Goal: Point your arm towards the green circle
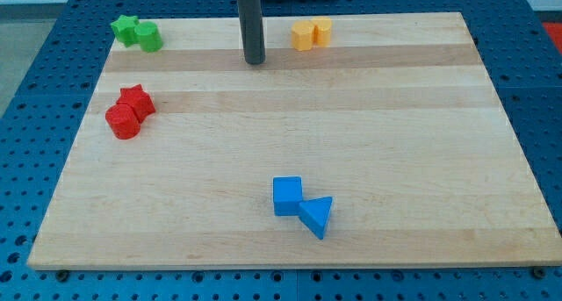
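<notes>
The green circle point(148, 37) stands at the board's top left, touching a green star point(125, 28) on its left. My tip point(255, 61) rests on the board near the top edge, at mid width, well to the right of the green circle and to the left of the yellow blocks. The rod rises straight up out of the view's top.
A wooden board point(351, 117) lies on a blue pegboard table. Two yellow blocks point(311, 33) touch at the top, right of my tip. A red star point(136, 100) and a red circle point(122, 122) touch at the left. A blue cube point(287, 197) and blue triangle point(317, 217) touch near the bottom.
</notes>
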`<state>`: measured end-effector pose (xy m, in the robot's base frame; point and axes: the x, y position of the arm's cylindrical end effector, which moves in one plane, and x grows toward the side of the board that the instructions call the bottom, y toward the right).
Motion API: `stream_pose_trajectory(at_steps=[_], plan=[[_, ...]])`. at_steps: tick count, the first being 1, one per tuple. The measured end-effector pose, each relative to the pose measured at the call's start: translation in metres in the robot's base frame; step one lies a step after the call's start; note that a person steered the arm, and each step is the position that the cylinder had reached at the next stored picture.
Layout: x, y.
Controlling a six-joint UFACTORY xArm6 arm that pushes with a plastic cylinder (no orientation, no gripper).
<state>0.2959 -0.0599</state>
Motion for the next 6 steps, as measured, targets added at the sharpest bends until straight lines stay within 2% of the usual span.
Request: stream_pose_trajectory(at_steps=[1,3,4,5,6], plan=[[-0.004,0.000],[-0.067,0.000],[-0.072,-0.001],[-0.099,0.024],[-0.102,0.034]])
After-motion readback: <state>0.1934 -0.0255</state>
